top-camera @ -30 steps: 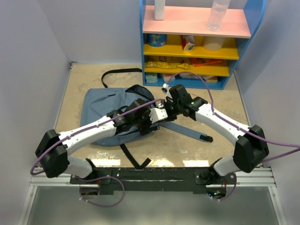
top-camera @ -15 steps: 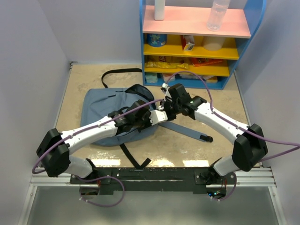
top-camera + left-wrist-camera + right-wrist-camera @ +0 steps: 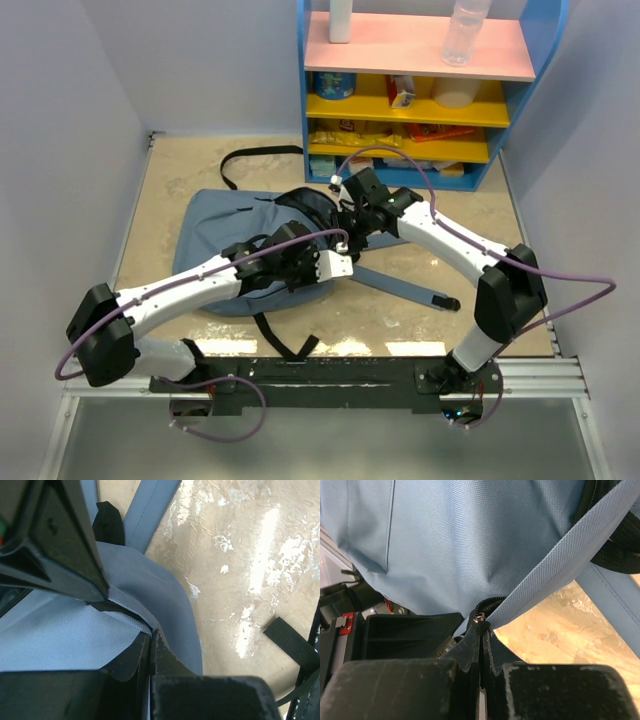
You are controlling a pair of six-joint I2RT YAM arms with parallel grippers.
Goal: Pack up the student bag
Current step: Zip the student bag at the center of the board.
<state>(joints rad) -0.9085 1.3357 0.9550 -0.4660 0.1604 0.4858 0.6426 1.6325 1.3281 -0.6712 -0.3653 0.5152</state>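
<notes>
Top external: blue shelf [image 3: 302, 100] stands just beyond the student bag [image 3: 215, 225].

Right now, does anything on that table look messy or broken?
Nothing spilled or broken. The backpack lies flat, its shoulder strap and a thin black strap sprawled loose across the table.

No text, label, brand or number is legible in any view. The packages [image 3: 400, 92] on the blue shelf unit [image 3: 302, 100] carry coloured print too small to read. The student bag [image 3: 215, 235] shows plain fabric only.
</notes>
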